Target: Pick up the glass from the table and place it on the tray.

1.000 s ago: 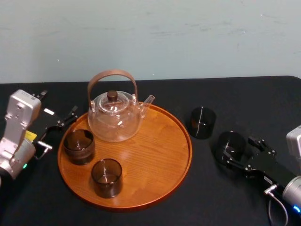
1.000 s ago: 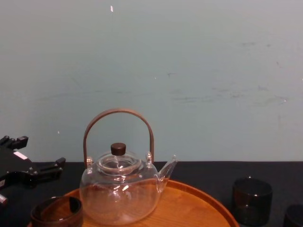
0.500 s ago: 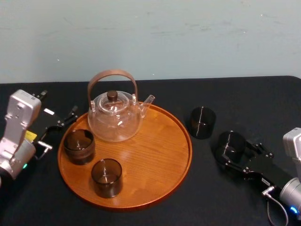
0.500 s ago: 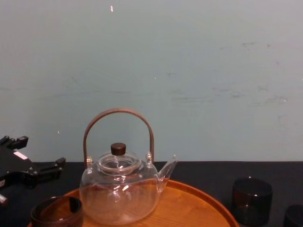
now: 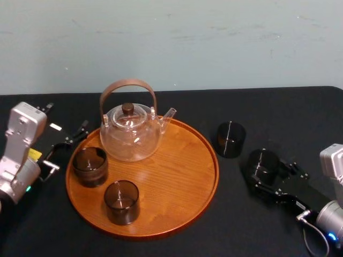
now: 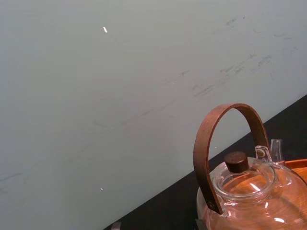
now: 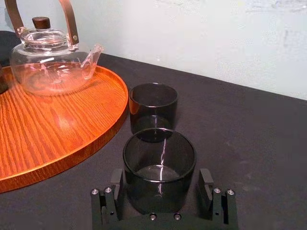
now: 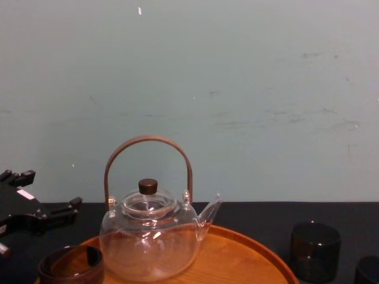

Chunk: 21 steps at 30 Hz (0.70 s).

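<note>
Head view, change: my right gripper has edged in from the near right over the last second and now straddles the short dark smoked-glass tumbler. The tumbler has not moved.
Head view, task thing: the tumbler stands on the table, right of the large round orange-brown wooden tray and apart from its rim.
Head view, meaning: I judge the approach done. Closing and lifting are not yet begun.
Head view, idle arm: my left gripper is parked at the tray's left edge with its fingers spread and holding nothing.
Head view, tray load: a clear glass teapot with a brown hoop handle at the far side, and two dark tumblers at the near left.
Head view, spare: a second dark tumbler stands on the table just right of the tray, farther off.
Right wrist view: the fingers sit apart on either side of the tumbler. I see no squeeze yet.
Left wrist view: teapot handle and lid against the wall.
Chest view: no change that I can make out. The teapot and the tray rim are in place.
Surface: a black table covering, matte.
Room: a pale blue-green wall, scuffed, behind the table.
</note>
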Tool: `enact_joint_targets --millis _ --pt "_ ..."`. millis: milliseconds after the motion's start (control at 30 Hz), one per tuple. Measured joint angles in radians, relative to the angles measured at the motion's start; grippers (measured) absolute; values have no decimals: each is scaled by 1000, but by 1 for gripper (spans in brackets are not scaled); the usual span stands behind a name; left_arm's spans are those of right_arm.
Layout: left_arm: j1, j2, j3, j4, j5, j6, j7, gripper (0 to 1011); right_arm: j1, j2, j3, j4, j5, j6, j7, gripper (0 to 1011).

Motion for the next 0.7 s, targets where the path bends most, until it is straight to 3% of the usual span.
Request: enact_joint_targets --millis 700 --pt "0 0 0 0 0 0 0 1001 91 -19 -40 99 4 11 32 1002"
